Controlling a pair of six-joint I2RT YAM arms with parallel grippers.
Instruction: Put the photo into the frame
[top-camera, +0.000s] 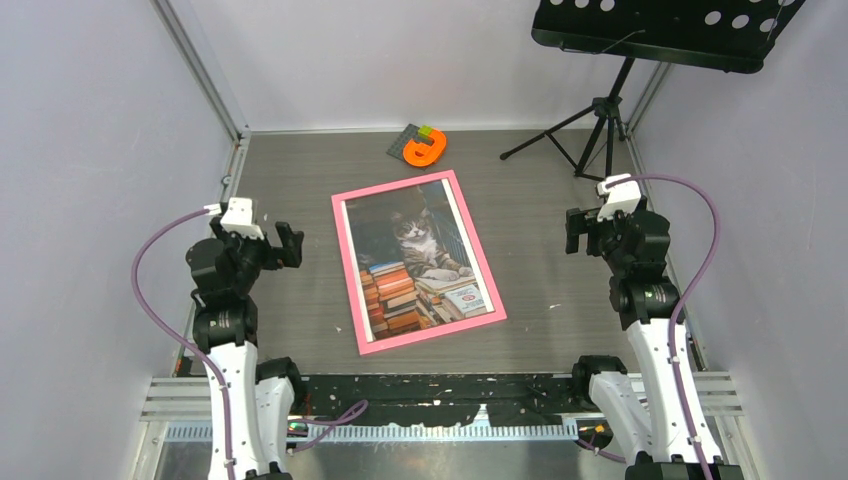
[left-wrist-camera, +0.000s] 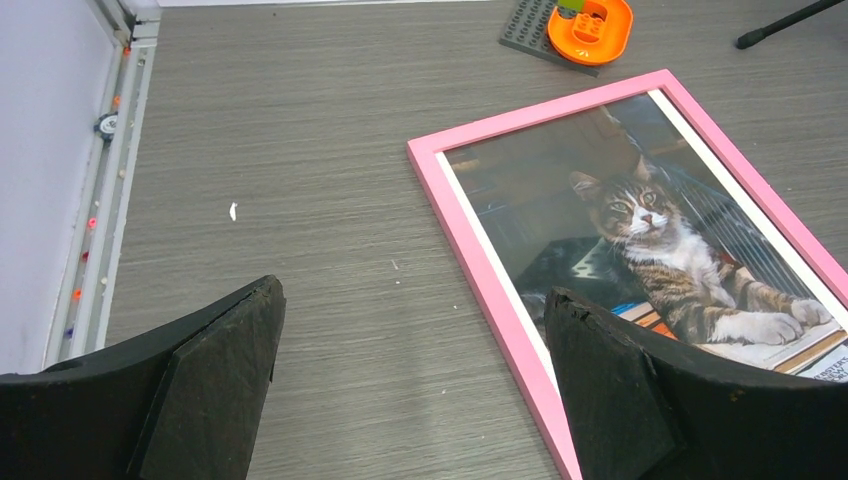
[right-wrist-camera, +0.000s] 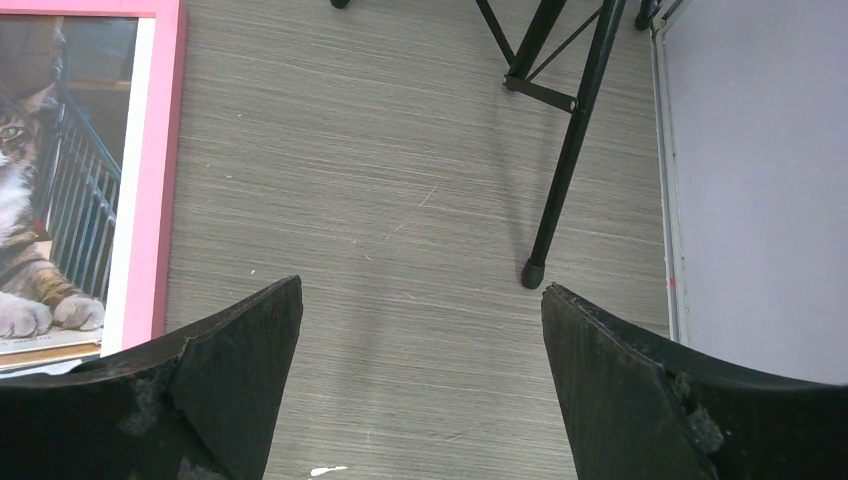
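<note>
Photo of the cat lies flat inside the pink frame, which we see slightly askew in the middle of the table. On either side, well apart from it, the left gripper and right gripper hover with fingers spread wide, holding nothing. Beyond the frame sits an orange toy; a tripod stands far right.

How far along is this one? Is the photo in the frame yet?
Done, by the look of it: the photo lies flat inside the frame, its white border within the pink edges. Nothing in hand: the left hand and right hand are open, off to either side. Nothing visibly left.
</note>
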